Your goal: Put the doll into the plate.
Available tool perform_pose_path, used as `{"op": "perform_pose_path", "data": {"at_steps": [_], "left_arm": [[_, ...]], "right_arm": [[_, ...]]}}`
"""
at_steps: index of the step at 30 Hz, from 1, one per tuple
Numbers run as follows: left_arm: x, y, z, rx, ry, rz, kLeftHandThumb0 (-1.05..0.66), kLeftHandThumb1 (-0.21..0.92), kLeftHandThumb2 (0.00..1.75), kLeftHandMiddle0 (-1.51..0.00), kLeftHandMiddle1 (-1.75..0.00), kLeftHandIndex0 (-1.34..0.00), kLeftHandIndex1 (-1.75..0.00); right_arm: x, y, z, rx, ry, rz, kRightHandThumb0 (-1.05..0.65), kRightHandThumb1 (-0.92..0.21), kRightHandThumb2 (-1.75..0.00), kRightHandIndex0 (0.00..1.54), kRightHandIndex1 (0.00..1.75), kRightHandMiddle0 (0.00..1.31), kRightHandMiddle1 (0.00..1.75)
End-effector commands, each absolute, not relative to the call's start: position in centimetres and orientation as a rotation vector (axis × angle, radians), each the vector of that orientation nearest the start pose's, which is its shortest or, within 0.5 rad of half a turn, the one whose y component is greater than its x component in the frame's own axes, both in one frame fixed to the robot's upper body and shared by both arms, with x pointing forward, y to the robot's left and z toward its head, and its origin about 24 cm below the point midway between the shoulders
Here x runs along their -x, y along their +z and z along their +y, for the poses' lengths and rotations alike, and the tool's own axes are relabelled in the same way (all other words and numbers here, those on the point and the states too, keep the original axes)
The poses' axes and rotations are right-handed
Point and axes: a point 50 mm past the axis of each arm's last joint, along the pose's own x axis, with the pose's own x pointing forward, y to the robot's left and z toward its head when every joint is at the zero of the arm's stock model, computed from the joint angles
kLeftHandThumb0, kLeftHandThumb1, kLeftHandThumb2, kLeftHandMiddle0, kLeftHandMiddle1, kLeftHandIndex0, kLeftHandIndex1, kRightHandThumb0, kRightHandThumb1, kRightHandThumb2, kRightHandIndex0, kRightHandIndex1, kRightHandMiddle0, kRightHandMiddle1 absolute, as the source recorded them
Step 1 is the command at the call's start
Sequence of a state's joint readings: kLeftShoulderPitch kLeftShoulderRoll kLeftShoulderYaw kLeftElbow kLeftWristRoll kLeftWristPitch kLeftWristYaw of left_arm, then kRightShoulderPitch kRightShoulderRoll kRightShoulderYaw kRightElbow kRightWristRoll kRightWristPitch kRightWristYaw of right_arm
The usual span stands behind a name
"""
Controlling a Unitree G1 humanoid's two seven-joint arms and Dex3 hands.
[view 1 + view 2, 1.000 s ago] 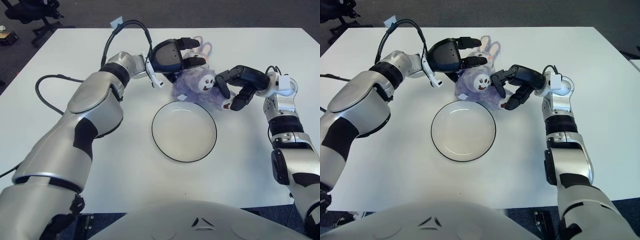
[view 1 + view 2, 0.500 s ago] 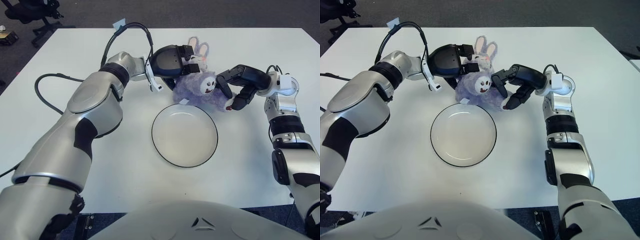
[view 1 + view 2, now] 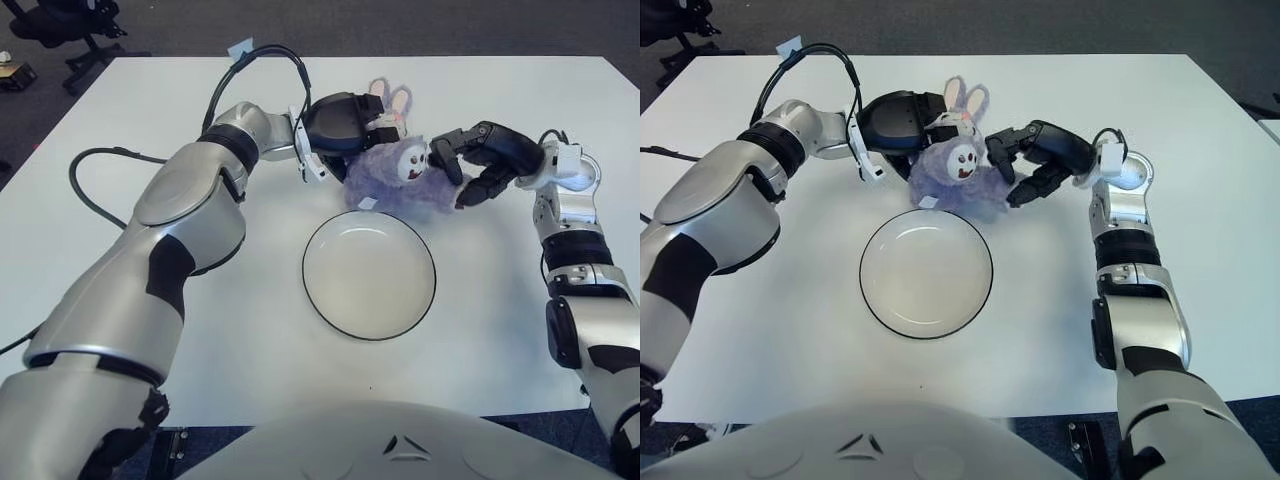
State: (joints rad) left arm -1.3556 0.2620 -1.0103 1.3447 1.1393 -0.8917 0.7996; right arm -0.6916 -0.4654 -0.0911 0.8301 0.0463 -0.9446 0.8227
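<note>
Plate (image 3: 369, 274) sits empty on the white desk (image 3: 500, 330), nearest the robot. Just beyond its far rim is the purple doll (image 3: 400, 178), ears up, not yet in the plate. Doll is pinched between 2 hands, probably to lift the soft body evenly. Left robot hand (image 3: 345, 125) curls against its back and ears; right robot hand (image 3: 478, 160) curls against its other side.

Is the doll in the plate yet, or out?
Out. The purple bunny doll sits just beyond the empty plate, between left hand and right hand.
</note>
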Motion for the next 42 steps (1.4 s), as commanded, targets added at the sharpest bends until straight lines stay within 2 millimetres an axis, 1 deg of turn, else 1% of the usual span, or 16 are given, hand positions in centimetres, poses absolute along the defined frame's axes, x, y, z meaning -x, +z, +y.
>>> {"op": "perform_pose_path", "data": {"at_steps": [1,3,5,7,12,17,22,26,33,42], "left_arm": [[-37.2,16.7,5.5,-1.592,-0.821,-1.135,-0.38,0.63,0.86,-0.73,-1.75,-0.41,-1.70],[-37.3,16.7,5.5,-1.588,-0.822,-1.125,-0.38,0.63,0.87,-0.74,-1.75,-0.41,-1.71],[-37.6,17.3,6.0,-1.530,-0.790,-1.031,-0.39,0.62,0.90,-0.75,-1.75,-0.41,-1.72],[-37.9,17.7,6.3,-1.492,-0.772,-0.977,-0.39,0.60,0.92,-0.75,-1.75,-0.41,-1.72],[-38.0,17.8,6.3,-1.471,-0.763,-0.947,-0.39,0.58,0.96,-0.77,-1.75,-0.41,-1.74],[-38.2,18.0,6.7,-1.421,-0.723,-0.917,-0.39,0.57,0.98,-0.83,-1.75,-0.41,-1.75],[-38.3,18.2,6.9,-1.394,-0.696,-0.904,-0.39,0.57,0.98,-0.84,-1.75,-0.41,-1.75],[-38.4,18.4,7.2,-1.380,-0.675,-0.893,-0.39,0.57,0.99,-0.84,-1.75,-0.41,-1.75],[-38.5,18.6,7.4,-1.366,-0.647,-0.883,-0.39,0.56,1.00,-0.83,-1.75,-0.42,-1.75],[-38.4,18.7,7.5,-1.344,-0.617,-0.911,-0.40,0.55,1.01,-0.82,-1.75,-0.43,-1.75]], "right_arm": [[-33.4,16.5,-21.6,0.811,0.619,-0.671,-0.08,-0.91,-0.15,0.88,1.75,0.69,1.75],[-33.5,16.4,-21.6,0.826,0.606,-0.675,-0.08,-0.91,-0.15,0.88,1.75,0.70,1.75],[-33.5,16.9,-22.7,0.963,0.518,-0.687,-0.07,-0.91,-0.15,0.88,1.75,0.71,1.75],[-33.6,17.1,-23.5,1.070,0.447,-0.688,-0.05,-0.91,-0.15,0.89,1.75,0.71,1.75],[-33.9,16.8,-24.2,1.176,0.360,-0.674,-0.02,-0.90,-0.16,0.88,1.75,0.71,1.75],[-34.4,16.7,-25.2,1.316,0.270,-0.643,0.04,-0.88,-0.18,0.83,1.75,0.65,1.75],[-34.8,16.7,-25.4,1.385,0.233,-0.645,0.08,-0.87,-0.20,0.80,1.75,0.62,1.75],[-35.5,16.0,-26.3,1.488,0.171,-0.577,0.10,-0.87,-0.22,0.76,1.75,0.60,1.75],[-35.9,15.7,-26.7,1.561,0.121,-0.568,0.11,-0.86,-0.24,0.71,1.75,0.57,1.75],[-36.5,15.5,-27.0,1.646,0.060,-0.538,0.11,-0.86,-0.25,0.70,1.75,0.57,1.75]]}}
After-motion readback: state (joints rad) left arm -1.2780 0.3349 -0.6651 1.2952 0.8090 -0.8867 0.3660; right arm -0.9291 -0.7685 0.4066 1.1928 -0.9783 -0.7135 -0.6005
